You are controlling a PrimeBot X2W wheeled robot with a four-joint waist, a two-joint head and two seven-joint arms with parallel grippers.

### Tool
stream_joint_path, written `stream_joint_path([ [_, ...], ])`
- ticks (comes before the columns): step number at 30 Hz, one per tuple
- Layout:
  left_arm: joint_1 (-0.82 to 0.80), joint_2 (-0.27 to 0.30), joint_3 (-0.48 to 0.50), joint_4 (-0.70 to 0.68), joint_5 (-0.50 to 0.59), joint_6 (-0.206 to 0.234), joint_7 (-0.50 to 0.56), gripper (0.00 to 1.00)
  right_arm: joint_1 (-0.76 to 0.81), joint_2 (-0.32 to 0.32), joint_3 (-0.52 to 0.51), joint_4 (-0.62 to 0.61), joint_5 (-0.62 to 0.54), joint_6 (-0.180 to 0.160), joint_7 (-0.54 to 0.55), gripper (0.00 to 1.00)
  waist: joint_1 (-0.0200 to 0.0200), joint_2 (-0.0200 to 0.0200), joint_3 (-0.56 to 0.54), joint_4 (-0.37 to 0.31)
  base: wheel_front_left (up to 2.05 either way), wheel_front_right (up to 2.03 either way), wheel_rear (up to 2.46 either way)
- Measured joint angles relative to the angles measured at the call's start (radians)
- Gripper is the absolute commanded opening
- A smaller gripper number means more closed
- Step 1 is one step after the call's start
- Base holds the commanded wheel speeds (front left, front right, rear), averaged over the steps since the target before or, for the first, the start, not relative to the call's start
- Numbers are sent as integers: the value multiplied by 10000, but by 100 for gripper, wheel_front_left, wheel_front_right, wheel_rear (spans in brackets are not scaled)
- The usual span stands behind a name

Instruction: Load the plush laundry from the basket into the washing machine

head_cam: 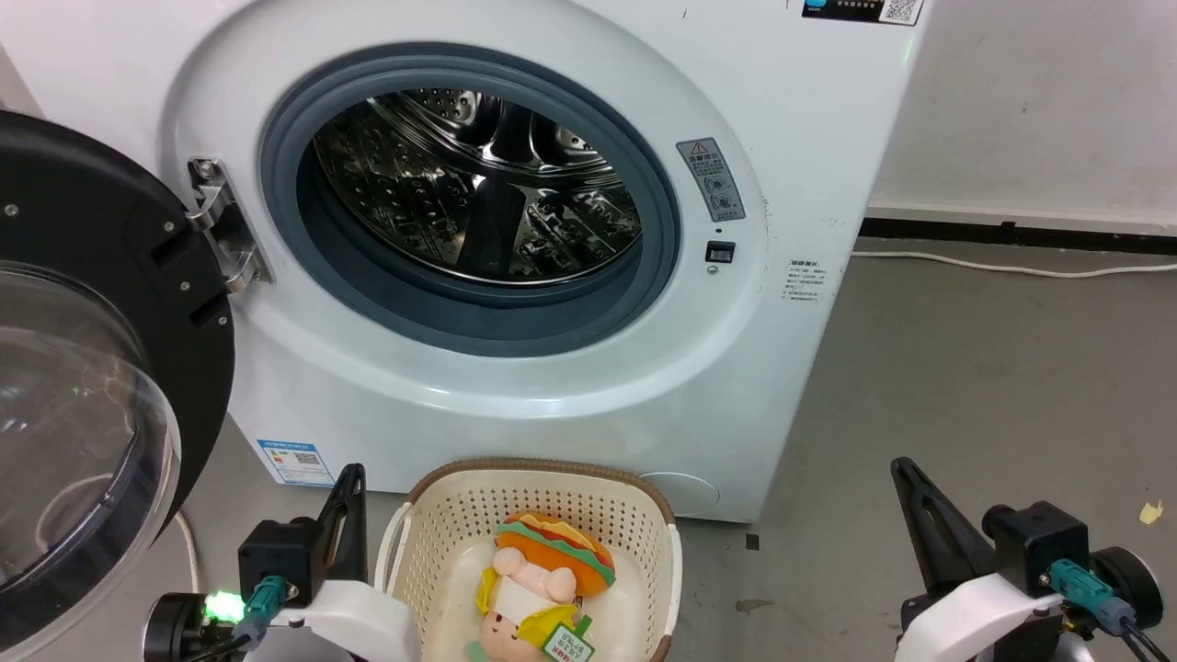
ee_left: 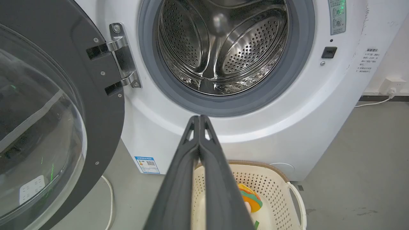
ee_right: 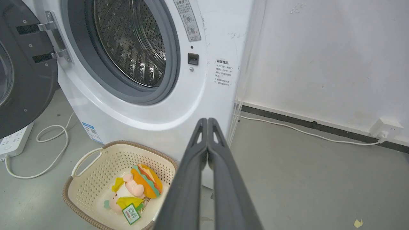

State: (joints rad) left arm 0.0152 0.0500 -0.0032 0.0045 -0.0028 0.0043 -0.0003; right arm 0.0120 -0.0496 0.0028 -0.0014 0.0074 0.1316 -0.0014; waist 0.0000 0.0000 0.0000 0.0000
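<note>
Fingers pressed together and holding nothing, the left gripper [ee_left: 199,119] hangs just beside the left handle of the cream perforated basket [head_cam: 533,467], while the right gripper [ee_right: 207,123], equally closed and empty, waits well off to the basket's right above the grey floor [head_cam: 965,368]. The plush doll [head_cam: 533,593] lies inside the basket, hamburger toward the machine and hang tag [head_cam: 567,641] toward the robot. The basket sits close against the white front-loading washing machine [head_cam: 515,405], directly under its opening, which should keep the lift short. The round door [head_cam: 92,368] stands wide open at left, leaving the grey gasket [head_cam: 478,326] and the steel drum [head_cam: 478,202] unobstructed. Loading appears not yet begun.
</note>
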Motion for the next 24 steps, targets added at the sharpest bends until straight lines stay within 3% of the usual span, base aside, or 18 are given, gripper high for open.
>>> stream_joint_path([
  [5,0,0,0,0,0,0,0,0,0,0,0,0,0,0,0,0,0,0,0,0,0,0,0],
  [6,1,0,-2,0,0,2,0,100,1,0,2,0,2,0,0,100,0,0,0,0,0,0,0],
  [24,2,0,-276,44,-2,105,-198,100,3,0,-63,-27,127,0,-196,100,0,0,251,-127,0,0,0],
])
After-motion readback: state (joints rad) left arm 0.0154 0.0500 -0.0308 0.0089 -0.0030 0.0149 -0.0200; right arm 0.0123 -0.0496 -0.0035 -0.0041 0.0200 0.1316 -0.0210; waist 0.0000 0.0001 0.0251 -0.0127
